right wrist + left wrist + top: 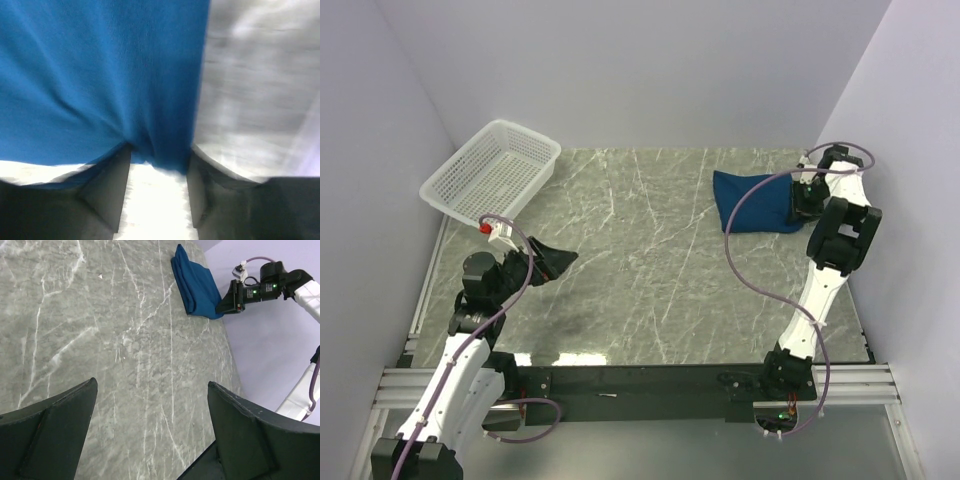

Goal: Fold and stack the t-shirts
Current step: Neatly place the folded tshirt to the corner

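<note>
One folded t-shirt [757, 204] far right, its edge inside my right gripper [160, 150], clamped or not I can't tell; left gripper [152, 384] wide open, empty, near left; one basket [460, 155] far left.

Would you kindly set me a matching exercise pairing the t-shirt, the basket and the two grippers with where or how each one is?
Things:
1. t-shirt
2. basket
3. left gripper
4. right gripper

Places or states:
A. wide open above the bare table
B. folded, at the far right
C. blue cloth between its fingers
D. empty, at the far left corner

Pairs: 1-B, 2-D, 3-A, 4-C
</note>
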{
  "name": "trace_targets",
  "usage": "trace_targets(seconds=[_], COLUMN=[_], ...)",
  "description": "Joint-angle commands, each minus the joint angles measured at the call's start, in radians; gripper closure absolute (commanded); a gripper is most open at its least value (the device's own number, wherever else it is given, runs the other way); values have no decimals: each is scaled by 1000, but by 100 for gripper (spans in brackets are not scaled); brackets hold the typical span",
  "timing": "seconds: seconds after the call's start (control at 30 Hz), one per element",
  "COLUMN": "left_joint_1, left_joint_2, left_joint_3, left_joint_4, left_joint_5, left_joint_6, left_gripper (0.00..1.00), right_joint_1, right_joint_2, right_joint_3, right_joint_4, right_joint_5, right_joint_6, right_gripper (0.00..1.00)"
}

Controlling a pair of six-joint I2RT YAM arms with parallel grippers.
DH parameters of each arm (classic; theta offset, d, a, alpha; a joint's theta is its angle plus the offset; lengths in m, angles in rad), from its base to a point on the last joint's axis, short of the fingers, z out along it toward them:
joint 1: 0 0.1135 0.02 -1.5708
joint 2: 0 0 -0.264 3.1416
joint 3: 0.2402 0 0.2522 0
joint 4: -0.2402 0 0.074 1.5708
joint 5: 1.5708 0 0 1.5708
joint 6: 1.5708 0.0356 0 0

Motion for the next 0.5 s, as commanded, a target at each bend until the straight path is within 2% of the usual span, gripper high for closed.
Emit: trace_targets(seconds=[0.0,0.1,0.3,0.37,0.47], left_joint_1=[-3,-3,-3,-3,-3], left_joint_2=[-8,-5,-7,-8,-5], left_joint_3=[9,23,37,45,67], left_joint_4=[18,8,-22,-34,-68], left_joint_5=[32,32,19,4,-42], left_joint_6=[-5,3,18,24,42], left_gripper=[3,3,3,3,3], right_joint_1=[22,28,35,45,61], right_joint_2=[-113,-165,-340,-393,-509], right_joint_3=[20,-3,-199,-297,-374], right_joint_4=[61,97,294,336,309], right_joint_5=[294,401,545,553,420], right_joint_6=[-129,-157,-214,-231,-275], right_gripper=[42,35,34,34,34])
